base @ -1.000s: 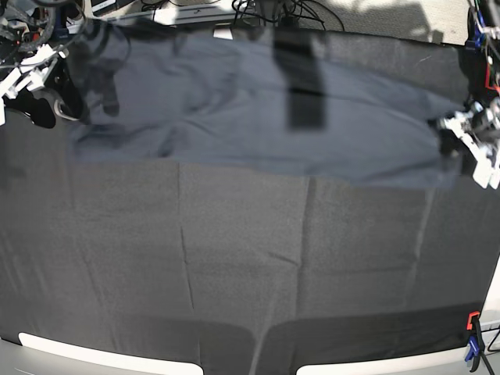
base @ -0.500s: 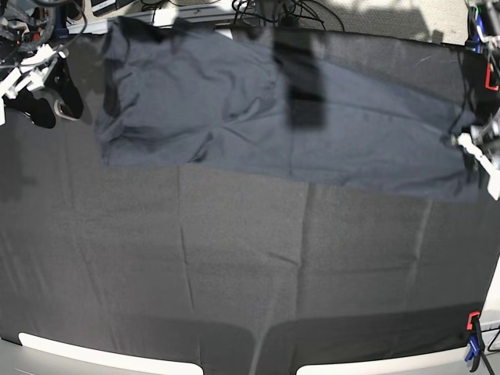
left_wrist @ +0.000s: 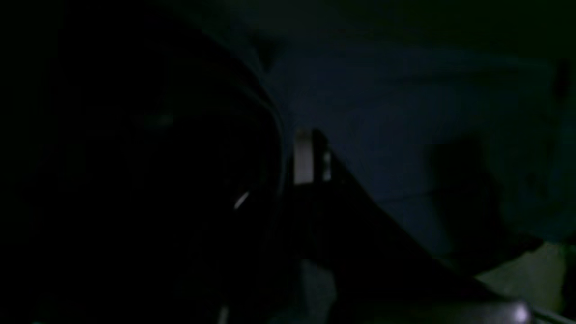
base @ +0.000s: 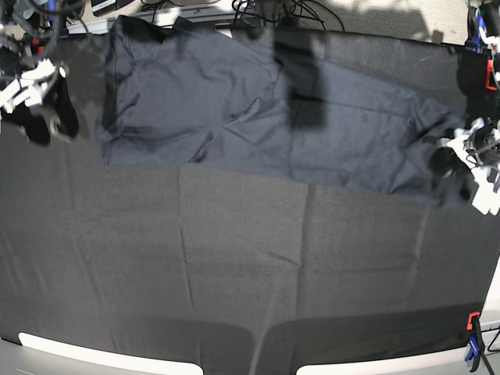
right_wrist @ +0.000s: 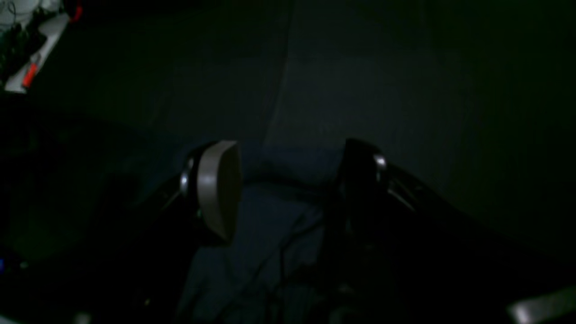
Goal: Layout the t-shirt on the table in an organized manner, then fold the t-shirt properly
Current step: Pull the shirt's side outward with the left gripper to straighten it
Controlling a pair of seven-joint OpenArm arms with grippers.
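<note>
Black-clothed table (base: 234,297) with the t-shirt (base: 234,109) now settled flatter along its far edge — left gripper (base: 461,160) clenched on the hem, right gripper (right_wrist: 288,180) released — one end being lifted and carried inward.

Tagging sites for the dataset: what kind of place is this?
Likely a robotics lab bench: a table under black cloth with a clamp at its corner, tangled cables behind, and a t-shirt spread out.

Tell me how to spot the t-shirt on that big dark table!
Find the table with its black cloth top. Along its far edge lies the t-shirt, spread wide from side to side. It looks bluer, smoother and more wrinkled than the matte black cloth under it.
</note>
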